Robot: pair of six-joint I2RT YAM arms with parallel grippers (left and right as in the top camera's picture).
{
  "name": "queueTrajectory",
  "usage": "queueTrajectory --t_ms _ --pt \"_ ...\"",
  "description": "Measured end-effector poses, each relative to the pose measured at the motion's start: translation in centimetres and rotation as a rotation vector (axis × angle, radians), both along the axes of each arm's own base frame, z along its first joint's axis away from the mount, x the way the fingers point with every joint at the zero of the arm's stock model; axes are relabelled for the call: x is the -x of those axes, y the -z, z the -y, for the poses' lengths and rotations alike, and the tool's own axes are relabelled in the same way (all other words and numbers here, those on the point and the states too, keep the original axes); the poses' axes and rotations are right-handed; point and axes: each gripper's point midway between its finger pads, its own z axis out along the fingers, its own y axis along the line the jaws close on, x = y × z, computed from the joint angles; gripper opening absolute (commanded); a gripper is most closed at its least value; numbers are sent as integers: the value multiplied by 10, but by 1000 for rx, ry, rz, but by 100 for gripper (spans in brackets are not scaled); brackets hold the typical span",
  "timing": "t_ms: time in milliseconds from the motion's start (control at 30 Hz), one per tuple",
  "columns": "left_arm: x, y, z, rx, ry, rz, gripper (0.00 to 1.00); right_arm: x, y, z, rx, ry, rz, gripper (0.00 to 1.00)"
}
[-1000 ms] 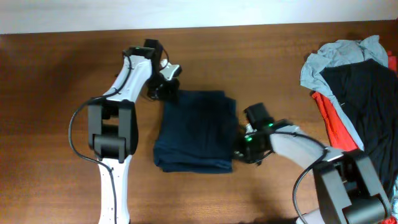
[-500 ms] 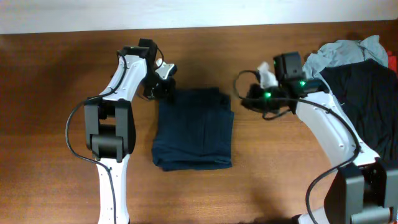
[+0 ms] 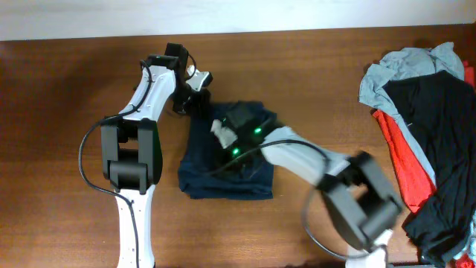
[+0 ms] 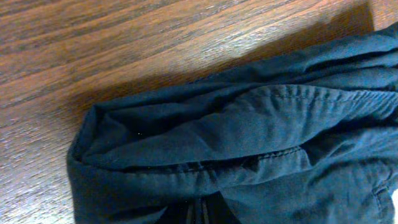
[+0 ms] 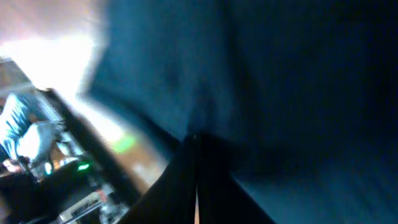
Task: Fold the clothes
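The dark navy shorts [image 3: 223, 167] lie folded into a rough rectangle in the middle of the table. My left gripper [image 3: 196, 103] is at their top left corner. In the left wrist view its fingers [image 4: 202, 213] are shut on bunched navy fabric [image 4: 249, 118] near the waistband. My right arm reaches across the shorts, and its gripper [image 3: 225, 135] is just below and left of their middle. In the blurred right wrist view the fingers [image 5: 194, 140] are shut, with the tips against dark fabric [image 5: 298, 81]. I cannot tell whether fabric is pinched there.
A pile of other clothes lies at the right edge: a light grey shirt [image 3: 405, 67], a black garment [image 3: 439, 119] and a red shirt [image 3: 401, 145]. Brown wooden table [image 3: 59, 149] lies around the shorts. A pale wall strip runs along the far edge.
My right gripper swung from the shorts' right edge up to the upper right, then left over the shorts. The shorts shifted slightly left. The left gripper stayed at its corner.
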Motion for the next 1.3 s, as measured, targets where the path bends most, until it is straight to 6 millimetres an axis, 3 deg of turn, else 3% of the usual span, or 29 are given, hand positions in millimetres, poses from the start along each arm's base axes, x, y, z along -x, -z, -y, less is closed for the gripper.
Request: queueTrajectory --t_ms 67,100,333,500,567,633,733,800,867,933,1000,1100,1300 --pt "0 0 0 0 0 0 6 8 34 1 56 -1 -58 4" --pt "0 0 0 0 0 0 6 13 41 3 74 0 -93 4" --pt "-4 -1 1 7 -1 14 6 76 44 38 261 -22 -376 4" --pt "-5 -1 0 11 -2 18 6 81 41 30 251 -84 -316 4" --pt "-4 -1 0 11 -2 17 6 75 29 21 197 -119 -233 4" --pt "-4 -1 0 10 -2 17 7 61 3 6 109 -142 -105 4" --pt "-5 -1 0 11 -3 17 7 33 -52 -15 -32 -136 120 4" --pt "-5 -1 0 11 -4 17 7 19 -78 -23 -87 -114 220 4" --pt "-5 -1 0 11 -4 17 7 7 -87 -29 -108 -84 274 4" --pt "-5 -1 0 11 -4 18 7 -1 -79 -32 -103 -57 273 4" --pt "-5 -1 0 11 -4 17 7 -6 -53 -34 -66 -14 220 4" --pt "-5 -1 0 11 -5 17 7 -9 -30 -38 -52 12 171 4" --pt "-5 -1 0 14 -7 15 7 -8 3 -48 -68 34 79 4"
